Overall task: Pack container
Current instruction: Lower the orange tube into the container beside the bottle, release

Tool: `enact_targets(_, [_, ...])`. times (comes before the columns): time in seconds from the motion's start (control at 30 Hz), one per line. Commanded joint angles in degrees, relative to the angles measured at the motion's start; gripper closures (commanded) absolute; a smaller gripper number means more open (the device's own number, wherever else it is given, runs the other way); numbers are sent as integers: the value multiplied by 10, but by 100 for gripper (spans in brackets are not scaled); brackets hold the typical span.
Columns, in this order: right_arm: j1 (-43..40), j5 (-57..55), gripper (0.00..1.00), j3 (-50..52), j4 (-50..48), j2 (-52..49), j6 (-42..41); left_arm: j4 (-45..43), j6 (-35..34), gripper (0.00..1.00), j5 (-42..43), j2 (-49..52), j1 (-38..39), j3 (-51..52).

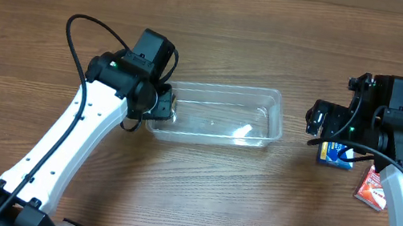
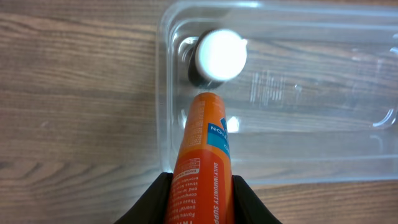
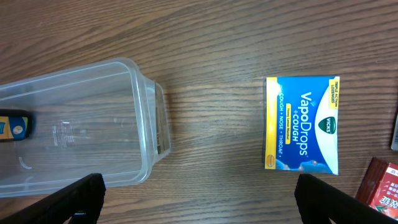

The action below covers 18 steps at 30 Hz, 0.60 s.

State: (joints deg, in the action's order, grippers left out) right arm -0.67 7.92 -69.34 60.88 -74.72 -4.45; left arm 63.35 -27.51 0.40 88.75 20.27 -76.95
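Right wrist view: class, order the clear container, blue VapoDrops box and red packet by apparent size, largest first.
1. clear container, partly out of frame.
2. blue VapoDrops box.
3. red packet, cut off by the frame, so unsure.

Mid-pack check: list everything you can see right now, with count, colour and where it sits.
container: 1, clear, middle of the table
orange tube: 1, orange with blue label, gripped, tip over the container's left end
white-topped item: 1, white top, dark below, inside the container at its left end; kind unclear
VapoDrops box: 1, blue and yellow, flat on the table right of the container
red packet: 1, red, on the table right of the VapoDrops box
table: 1, brown wood
left gripper: 1, black, shut on the orange tube
right gripper: 1, black, open, by the VapoDrops box
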Motion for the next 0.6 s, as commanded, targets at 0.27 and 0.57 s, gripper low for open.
enact_targets(0.27, [3, -3, 0, -13, -3, -1, -1, -2, -5, 90, 10, 83, 4, -1])
enact_targets(0.57, [3, -3, 0, -13, -4, -1, -1, -6, -6, 85, 11, 111, 4, -1])
